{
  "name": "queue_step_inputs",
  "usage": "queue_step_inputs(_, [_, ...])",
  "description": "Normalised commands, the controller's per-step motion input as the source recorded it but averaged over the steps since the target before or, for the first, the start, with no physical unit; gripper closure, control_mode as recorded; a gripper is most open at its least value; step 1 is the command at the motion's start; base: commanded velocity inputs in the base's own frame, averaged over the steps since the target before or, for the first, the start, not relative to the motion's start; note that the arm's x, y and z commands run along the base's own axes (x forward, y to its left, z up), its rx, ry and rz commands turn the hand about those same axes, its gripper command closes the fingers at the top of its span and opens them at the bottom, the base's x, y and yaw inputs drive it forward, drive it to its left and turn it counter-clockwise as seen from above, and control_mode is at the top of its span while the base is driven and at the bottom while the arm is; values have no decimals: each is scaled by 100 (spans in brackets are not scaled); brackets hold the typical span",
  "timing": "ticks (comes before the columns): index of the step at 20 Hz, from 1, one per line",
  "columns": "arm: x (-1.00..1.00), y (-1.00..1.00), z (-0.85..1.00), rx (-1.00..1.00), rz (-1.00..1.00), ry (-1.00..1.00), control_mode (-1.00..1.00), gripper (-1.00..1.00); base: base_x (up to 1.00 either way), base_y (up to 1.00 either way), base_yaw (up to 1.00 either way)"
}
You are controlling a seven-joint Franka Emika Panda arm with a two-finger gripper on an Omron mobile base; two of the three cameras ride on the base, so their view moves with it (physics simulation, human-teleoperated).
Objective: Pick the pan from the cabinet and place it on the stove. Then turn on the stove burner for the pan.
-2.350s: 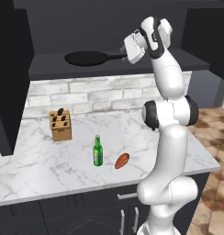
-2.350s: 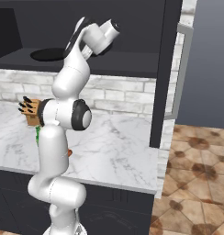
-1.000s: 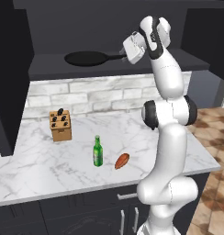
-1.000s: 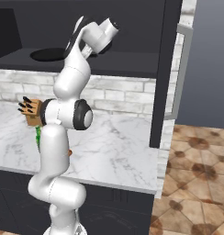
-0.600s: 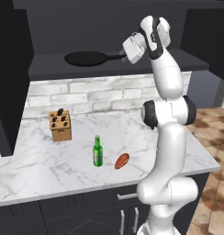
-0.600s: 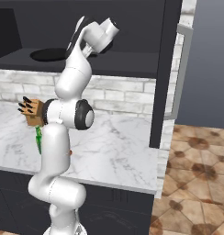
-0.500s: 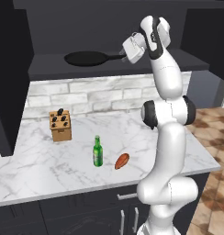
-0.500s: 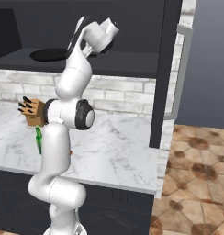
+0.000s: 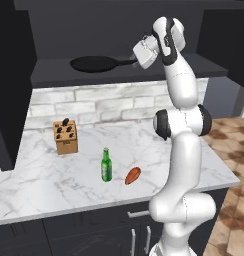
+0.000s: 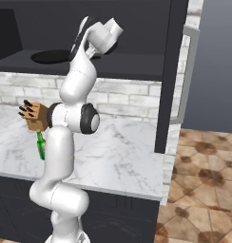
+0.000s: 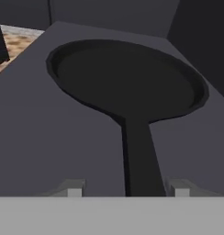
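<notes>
My end effector is up at the open cabinet, level with its shelf, and lined up on the handle of the pan. In the hand view my two fingertips stand well apart, one on each side of the handle, which runs down between them. There is a clear gap between the left tip and the handle, but the right tip is right up against its edge, so I am straddling it, not clamping it as far as I can see.

The pan lies flat on the shelf, its round body farther in and its handle pointing toward me. From the left base view the pan sits near the middle of the shelf, and my end effector is at the end of the handle.

Below, on the marble worktop, stand a knife block, a green bottle and a small reddish-brown thing just beside the bottle.
</notes>
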Motion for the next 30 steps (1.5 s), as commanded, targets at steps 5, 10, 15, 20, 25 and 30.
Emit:
queue_step_inputs(5, [0,0,-41,0,2,0,-100,100,0,0,0])
queue_step_inputs(10, [0,0,-37,0,2,0,-100,100,0,0,0])
queue_step_inputs(15, [0,0,-31,0,1,-2,-100,100,0,0,0])
queue_step_inputs(20, [0,0,-26,2,0,-8,-100,100,0,0,0])
queue_step_inputs(25, [0,0,-26,0,0,-10,-100,100,0,0,0])
queue_step_inputs(30, [0,0,-23,1,0,-22,-100,100,0,0,0])
